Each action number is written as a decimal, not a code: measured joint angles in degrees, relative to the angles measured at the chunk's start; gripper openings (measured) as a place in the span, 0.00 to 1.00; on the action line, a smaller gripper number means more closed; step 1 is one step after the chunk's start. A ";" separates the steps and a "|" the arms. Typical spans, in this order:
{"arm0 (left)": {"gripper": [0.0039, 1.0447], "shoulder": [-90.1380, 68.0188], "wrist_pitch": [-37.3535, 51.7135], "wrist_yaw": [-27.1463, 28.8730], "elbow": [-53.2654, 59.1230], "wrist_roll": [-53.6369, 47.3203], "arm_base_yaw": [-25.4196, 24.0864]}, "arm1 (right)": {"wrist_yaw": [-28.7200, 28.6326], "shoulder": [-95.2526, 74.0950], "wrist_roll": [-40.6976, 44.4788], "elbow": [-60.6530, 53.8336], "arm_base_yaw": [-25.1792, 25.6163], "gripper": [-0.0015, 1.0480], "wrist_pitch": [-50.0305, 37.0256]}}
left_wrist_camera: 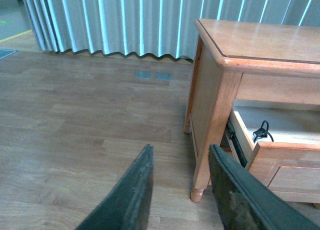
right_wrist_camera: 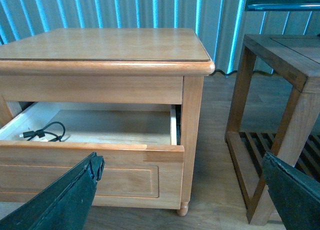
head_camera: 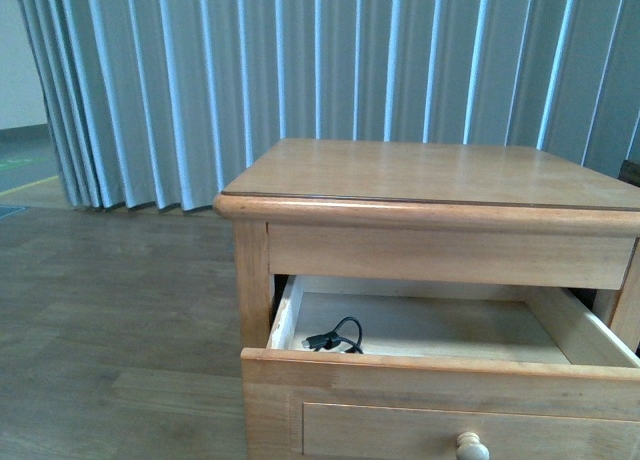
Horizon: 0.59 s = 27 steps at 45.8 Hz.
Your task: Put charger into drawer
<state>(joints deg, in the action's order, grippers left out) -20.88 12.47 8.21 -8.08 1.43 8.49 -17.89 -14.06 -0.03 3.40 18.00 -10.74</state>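
Note:
The top drawer [head_camera: 440,380] of the light-brown cabinet stands pulled open, with its pale round knob [head_camera: 471,446] at the bottom edge of the front view. The charger's black coiled cable [head_camera: 338,336] lies in the drawer's front left corner; its white cube is hidden behind the drawer front. The cable also shows in the left wrist view [left_wrist_camera: 262,131] and the right wrist view [right_wrist_camera: 44,132]. My left gripper [left_wrist_camera: 180,190] is open and empty over the floor, left of the cabinet. My right gripper [right_wrist_camera: 182,192] is open and empty, in front of the drawer front [right_wrist_camera: 90,170].
The cabinet top [head_camera: 430,172] is bare wood. A darker wooden side table [right_wrist_camera: 280,90] with a slatted lower shelf stands close to the cabinet's right. Pleated grey curtains [head_camera: 300,60] hang behind. Wood floor [left_wrist_camera: 75,130] lies to the left.

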 joint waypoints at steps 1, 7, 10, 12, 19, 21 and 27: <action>0.34 0.39 -0.02 -0.44 0.28 -0.11 -0.35 | 0.00 0.00 0.02 0.00 0.00 0.92 0.00; 0.03 3.78 -1.01 -7.58 2.49 -0.57 -7.54 | 0.00 0.00 0.00 0.00 0.00 0.92 0.00; 0.04 4.66 -1.27 -7.54 2.97 -0.72 -8.17 | 0.02 0.00 0.02 0.00 -0.02 0.92 0.00; 0.04 5.60 -1.66 -8.11 3.54 -0.85 -8.24 | 0.00 0.00 0.02 0.00 -0.02 0.92 0.00; 0.04 7.72 -2.60 -8.07 4.68 -0.98 -8.35 | 0.00 0.00 0.02 0.00 -0.04 0.92 0.00; 0.04 8.37 -2.97 -8.07 5.01 -0.98 -8.35 | -0.02 0.00 0.00 0.00 -0.04 0.92 0.00; 0.04 10.10 -4.00 -8.09 5.66 -0.98 -8.35 | 0.00 0.00 0.02 0.00 -0.04 0.92 0.00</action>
<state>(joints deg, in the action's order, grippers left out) -10.79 8.47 0.12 -2.42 0.45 0.14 -17.89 -14.06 -0.01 3.40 17.96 -10.74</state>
